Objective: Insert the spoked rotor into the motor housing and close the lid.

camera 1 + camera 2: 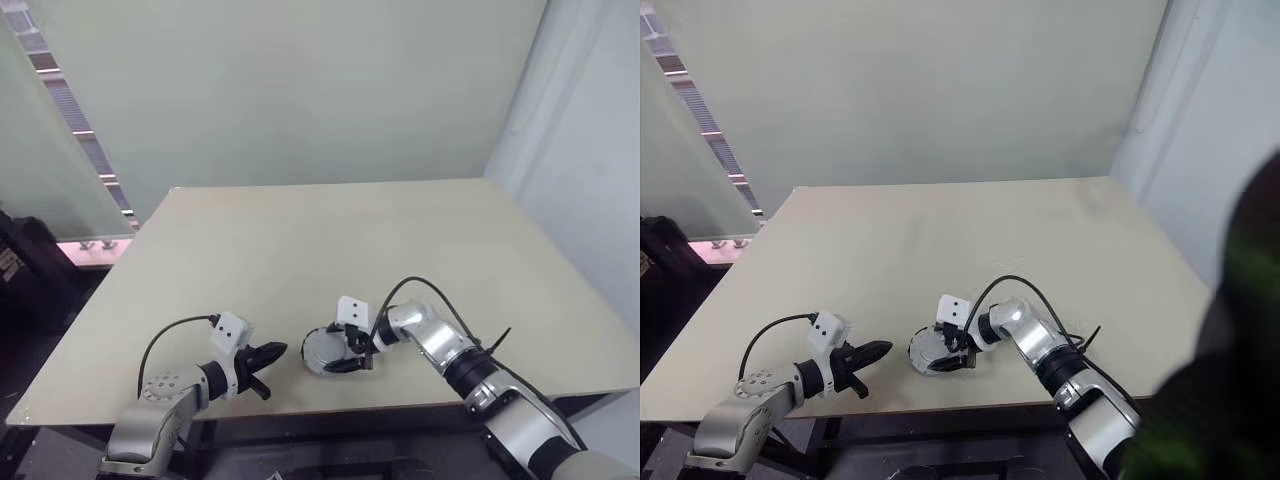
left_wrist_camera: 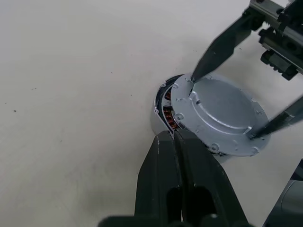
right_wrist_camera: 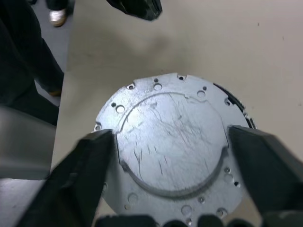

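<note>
Jaws of the left gripper (image 2: 176,142) are pressed shut and empty, their tips just beside the motor housing (image 2: 165,111) on the table (image 1: 300,240). A grey lid (image 3: 170,142) sits skewed on that housing, copper windings showing beneath. The right gripper (image 3: 170,156) straddles the lid, jaws wide at its opposite edges.

I see bare bench (image 1: 330,240) far and to both sides; near the front edge, the housing (image 1: 322,351) sits between both pincers.
</note>
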